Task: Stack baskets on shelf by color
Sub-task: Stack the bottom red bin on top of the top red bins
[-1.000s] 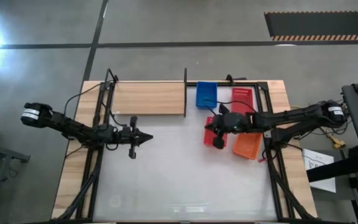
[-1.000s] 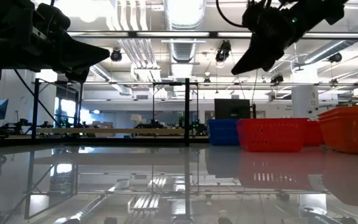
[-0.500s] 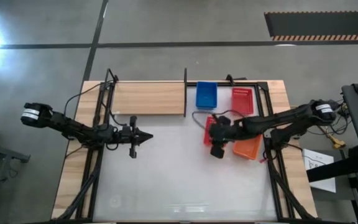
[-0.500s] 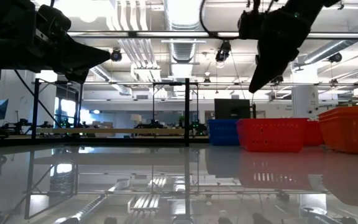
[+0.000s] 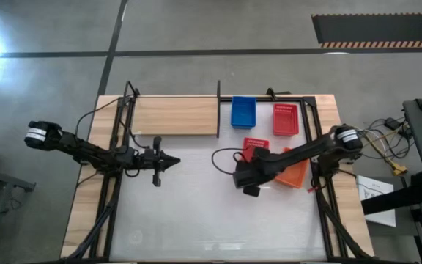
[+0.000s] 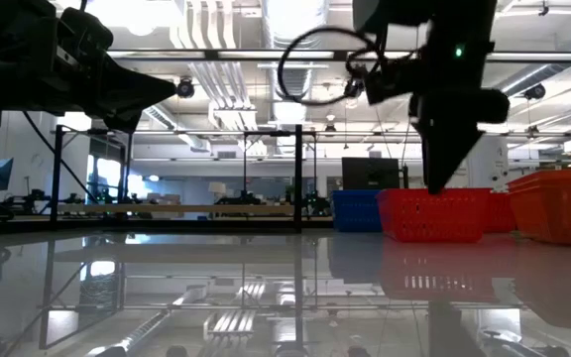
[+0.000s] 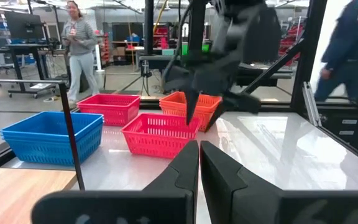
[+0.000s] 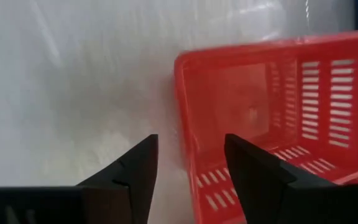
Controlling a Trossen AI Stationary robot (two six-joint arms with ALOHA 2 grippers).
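Four baskets stand on the white tabletop at the right: a blue basket [image 5: 243, 112], a red basket [image 5: 286, 119], a second red basket [image 5: 256, 145] nearer the middle, and an orange basket [image 5: 293, 170]. The light-wood shelf [image 5: 176, 116] with its dark post [image 5: 218, 108] lies at the far left. My right gripper [image 5: 242, 176] is open, points down above the table, and stands at the near-left edge of the nearer red basket [image 8: 272, 106] without touching it. My left gripper [image 5: 173, 161] is shut and empty over the table's left half.
The dark frame rails [image 5: 317, 139] run along both sides of the table. A black cable loop [image 5: 222, 155] hangs from the right arm. The white tabletop [image 5: 196, 213] stretches toward the near edge. People [image 7: 79, 37] stand in the room beyond.
My right gripper has moved from above the nearer red basket toward the table's near edge. It has tipped from a slant until it points straight down, and it has come lower. The baskets have stayed where they were.
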